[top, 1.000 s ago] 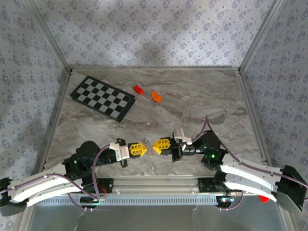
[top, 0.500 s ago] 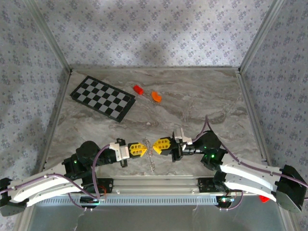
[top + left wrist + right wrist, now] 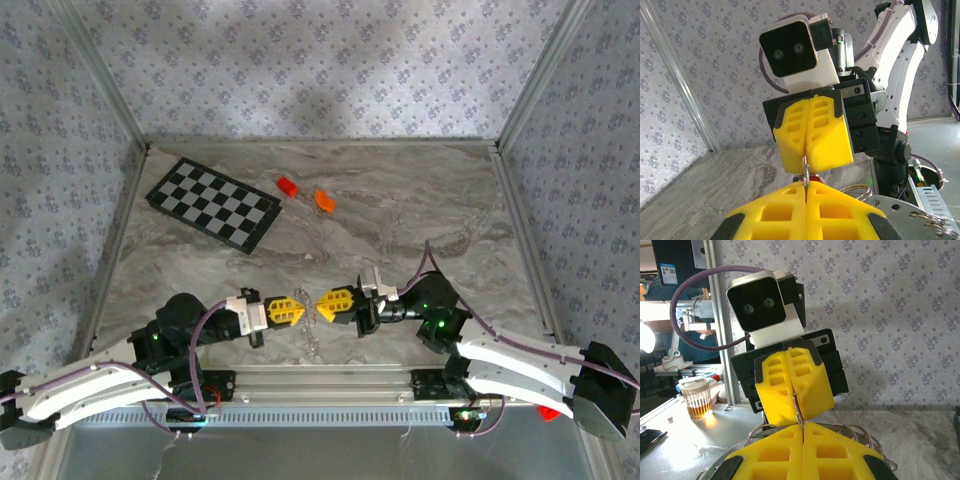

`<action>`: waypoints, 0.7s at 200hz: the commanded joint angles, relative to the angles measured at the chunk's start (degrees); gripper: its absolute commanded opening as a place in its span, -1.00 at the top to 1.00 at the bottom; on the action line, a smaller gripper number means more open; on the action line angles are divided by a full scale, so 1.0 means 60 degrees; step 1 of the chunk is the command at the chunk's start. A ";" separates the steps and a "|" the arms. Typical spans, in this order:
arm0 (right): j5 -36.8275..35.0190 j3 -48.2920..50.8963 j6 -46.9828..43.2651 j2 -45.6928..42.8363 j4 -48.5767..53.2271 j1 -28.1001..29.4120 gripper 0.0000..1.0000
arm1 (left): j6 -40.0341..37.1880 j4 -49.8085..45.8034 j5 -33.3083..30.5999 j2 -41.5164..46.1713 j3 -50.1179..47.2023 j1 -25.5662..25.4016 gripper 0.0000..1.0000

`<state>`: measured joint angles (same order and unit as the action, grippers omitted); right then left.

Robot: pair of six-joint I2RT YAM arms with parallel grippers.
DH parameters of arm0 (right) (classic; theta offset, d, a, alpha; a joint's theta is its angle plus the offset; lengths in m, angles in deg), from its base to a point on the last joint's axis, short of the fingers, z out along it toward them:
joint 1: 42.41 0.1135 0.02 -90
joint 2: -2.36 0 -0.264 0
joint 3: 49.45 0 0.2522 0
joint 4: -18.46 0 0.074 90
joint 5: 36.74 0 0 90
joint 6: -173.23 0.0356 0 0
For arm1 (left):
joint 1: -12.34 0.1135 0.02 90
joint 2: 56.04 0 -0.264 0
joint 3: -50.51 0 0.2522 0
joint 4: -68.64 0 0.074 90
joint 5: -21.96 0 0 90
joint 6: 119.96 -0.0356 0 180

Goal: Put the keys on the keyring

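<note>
Top view: at the table's (image 3: 430, 200) near edge, the left gripper (image 3: 303, 311) and right gripper (image 3: 322, 303) are closed tip-to-tip on the keyring (image 3: 316, 325). Left wrist: wire pinched in both seams. Right wrist: likewise; threading is judged next, with 1 coil to be parted.

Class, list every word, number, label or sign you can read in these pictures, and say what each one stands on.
No text here can be read.
The blue sticker on the dark panel, top left of the right wrist view: printed marks, too small and blurred to read.
The checkered board: plain squares, no letters or numbers.
</note>
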<state>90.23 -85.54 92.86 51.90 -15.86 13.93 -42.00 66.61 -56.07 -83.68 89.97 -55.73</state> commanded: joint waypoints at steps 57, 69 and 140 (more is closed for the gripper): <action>0.0344 -0.0427 -0.0140 -0.0272 0.0410 -0.0062 1.00 | -0.0110 0.0392 -0.0045 0.0097 0.0156 -0.0092 1.00; 0.0364 -0.0423 -0.0111 -0.0238 0.0314 -0.0067 1.00 | -0.0091 0.0409 -0.0032 0.0066 0.0158 -0.0089 1.00; 0.0314 -0.0410 -0.0040 -0.0132 0.0102 -0.0079 1.00 | -0.0048 0.0403 0.0138 -0.0008 0.0142 -0.0084 1.00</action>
<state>91.63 -86.19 92.71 51.27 -14.09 13.71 -41.97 66.63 -56.05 -83.59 89.97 -55.73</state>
